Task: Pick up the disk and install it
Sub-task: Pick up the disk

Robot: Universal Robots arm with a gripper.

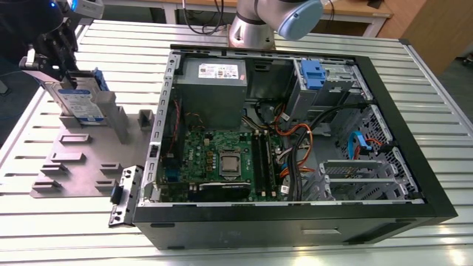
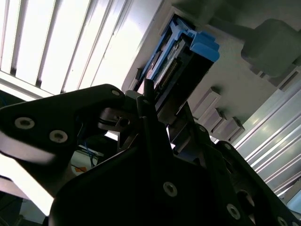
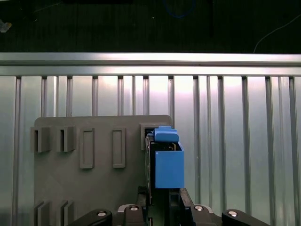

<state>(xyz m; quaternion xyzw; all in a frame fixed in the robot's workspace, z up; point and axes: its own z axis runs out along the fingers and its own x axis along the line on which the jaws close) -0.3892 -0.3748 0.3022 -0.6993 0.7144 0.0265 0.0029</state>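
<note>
The disk [image 1: 77, 102] stands on edge in a slot of the grey holder plate [image 1: 85, 166] at the exterior view's left, its white-and-blue label facing the camera and its blue carrier along the edges. My gripper [image 1: 61, 82] comes down on its upper end, with the fingers closed against both flat sides. In the first wrist view the blue carrier of the disk [image 3: 169, 169] sticks out between the fingers of the gripper [image 3: 162, 200] over the plate [image 3: 99, 188]. The second wrist view shows the disk [image 2: 204, 47] held in the gripper [image 2: 162, 110].
An open computer case [image 1: 414, 183] lies on the slatted metal table [image 1: 59, 221] at the exterior view's right. Inside are a motherboard [image 1: 221, 160], a grey power supply [image 1: 212, 83], cables and a grey drive cage with a blue latch [image 1: 314, 75]. The arm's base [image 1: 255, 27] stands behind the case.
</note>
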